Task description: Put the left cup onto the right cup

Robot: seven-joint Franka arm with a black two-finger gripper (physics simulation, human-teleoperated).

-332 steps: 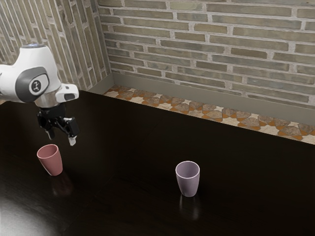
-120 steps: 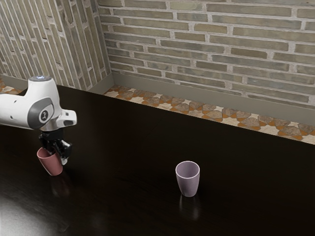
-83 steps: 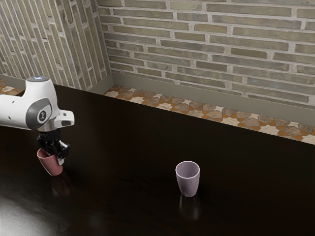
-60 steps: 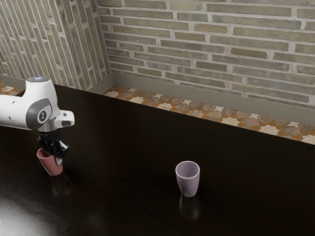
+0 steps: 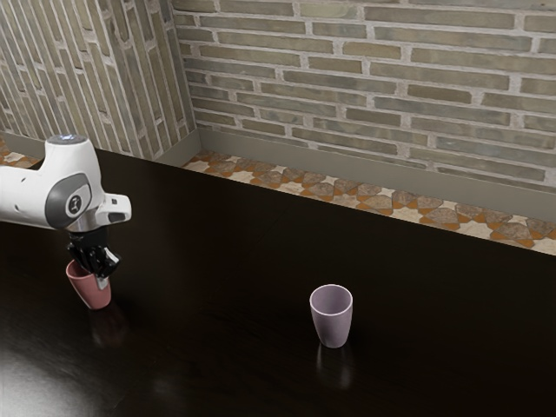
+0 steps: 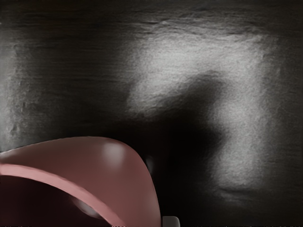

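Note:
The pink cup stands upright on the dark table at the exterior view's left. My gripper hangs straight down over it, its black fingers shut on the cup's rim wall on the side toward the exterior view's right. In the wrist view the pink cup lies right under the hand, with a pale fingertip beside its outer wall. The lilac cup stands upright and alone toward the exterior view's right, well apart from the gripper.
The glossy dark table stretches between the two cups with nothing on it. Brick walls rise behind, past a strip of patterned floor.
My hand came down from above the pink cup to its rim. The fingers, wide a second ago, have drawn together on the rim. Neither cup has moved from its spot.

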